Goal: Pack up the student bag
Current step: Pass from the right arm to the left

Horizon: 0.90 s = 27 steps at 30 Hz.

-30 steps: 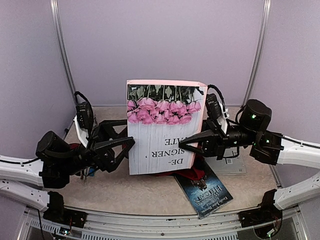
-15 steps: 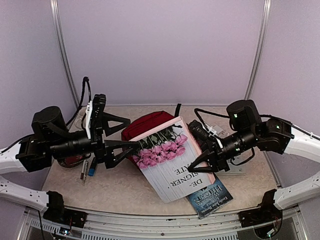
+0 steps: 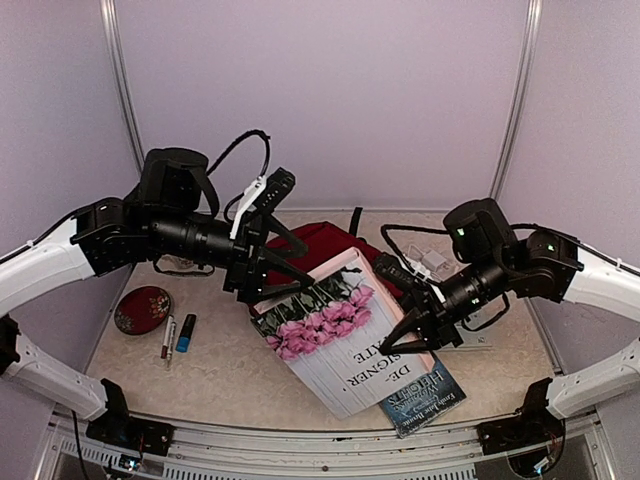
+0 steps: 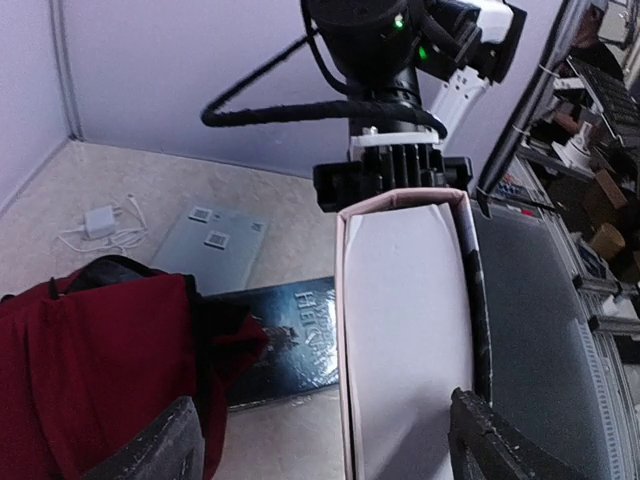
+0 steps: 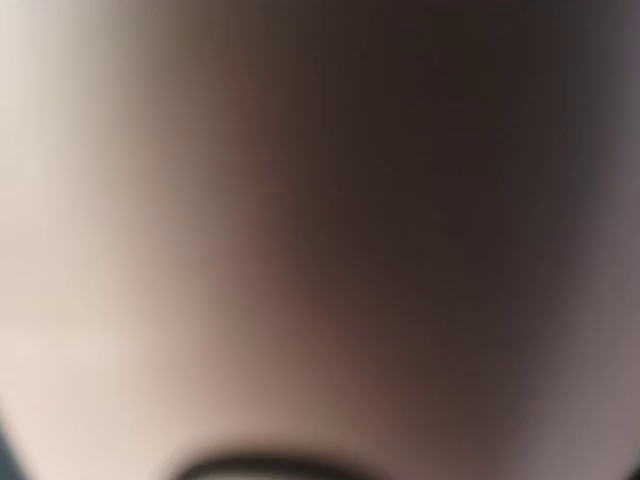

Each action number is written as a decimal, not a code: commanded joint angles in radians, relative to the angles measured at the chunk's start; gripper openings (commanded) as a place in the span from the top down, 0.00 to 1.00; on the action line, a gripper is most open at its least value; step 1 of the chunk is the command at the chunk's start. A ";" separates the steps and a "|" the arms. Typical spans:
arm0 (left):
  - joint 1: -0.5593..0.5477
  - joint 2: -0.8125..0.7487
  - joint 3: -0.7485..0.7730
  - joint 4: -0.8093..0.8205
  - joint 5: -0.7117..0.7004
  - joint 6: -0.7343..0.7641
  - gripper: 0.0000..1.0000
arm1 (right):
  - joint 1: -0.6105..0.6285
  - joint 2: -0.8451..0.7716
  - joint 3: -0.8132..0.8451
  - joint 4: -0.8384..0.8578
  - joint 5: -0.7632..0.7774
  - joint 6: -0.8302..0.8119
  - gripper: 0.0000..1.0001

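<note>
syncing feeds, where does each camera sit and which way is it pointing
Top external: above and behind the bases, looking down on the table; shows both arms, left tool, right tool, rose-cover book, student bag.
Left wrist: on the left arm, facing along the book toward the right tool; own fingers at bottom corners.
Right wrist: only blur, something too close.
Shared: top and left wrist both show rose-cover book, student bag, right tool.
</note>
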 commanded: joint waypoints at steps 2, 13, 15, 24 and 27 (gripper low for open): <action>-0.049 0.054 0.025 -0.057 0.182 0.063 0.16 | 0.007 0.018 0.050 0.036 -0.028 -0.040 0.81; 0.056 -0.044 -0.068 0.077 0.433 0.051 0.09 | 0.006 0.011 0.030 0.029 0.015 -0.078 0.81; 0.047 -0.065 -0.094 0.113 0.424 0.034 0.03 | 0.007 0.010 0.029 0.034 0.014 -0.078 0.81; -0.046 0.037 -0.034 -0.013 0.200 0.068 0.01 | 0.008 0.008 0.044 0.043 0.020 -0.073 0.82; -0.047 0.065 -0.015 -0.025 0.067 0.062 0.01 | 0.007 0.005 0.042 0.050 0.014 -0.070 0.81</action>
